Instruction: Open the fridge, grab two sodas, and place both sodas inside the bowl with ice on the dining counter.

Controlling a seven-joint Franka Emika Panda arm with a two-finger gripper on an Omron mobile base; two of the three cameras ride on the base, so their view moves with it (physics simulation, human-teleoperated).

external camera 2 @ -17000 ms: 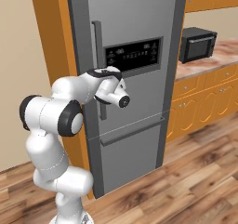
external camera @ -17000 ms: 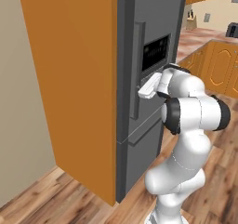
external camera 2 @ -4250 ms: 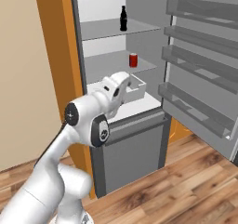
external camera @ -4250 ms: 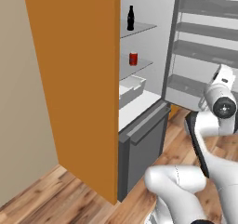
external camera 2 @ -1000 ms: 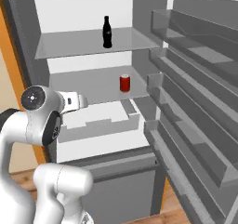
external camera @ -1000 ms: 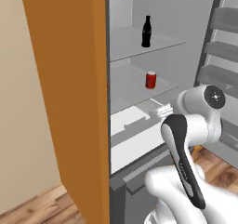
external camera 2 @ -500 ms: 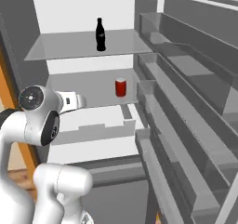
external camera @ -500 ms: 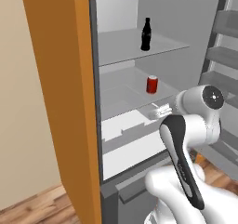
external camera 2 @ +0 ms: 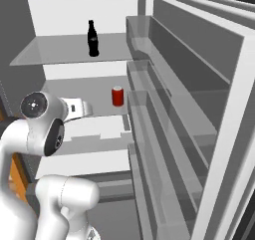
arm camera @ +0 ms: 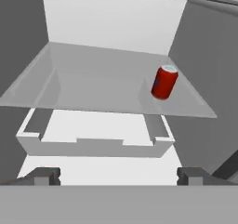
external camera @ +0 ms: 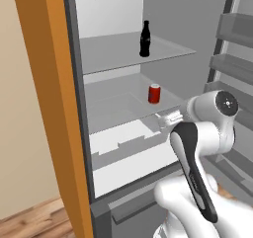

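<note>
Risk: gripper (arm camera: 118, 174) is spread wide, empty, just below and short of the red can (arm camera: 164, 82) on the fridge (external camera: 59, 108) middle shelf. If you drive straight in, you'll hit the shelf edge or tip the can. Black bottle (external camera: 145, 38) stands one shelf above the can.

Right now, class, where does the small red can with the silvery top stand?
The small red can stands upright on the middle glass shelf of the open fridge, toward that shelf's right side in the left base view, one shelf below the slim black bottle.
</note>
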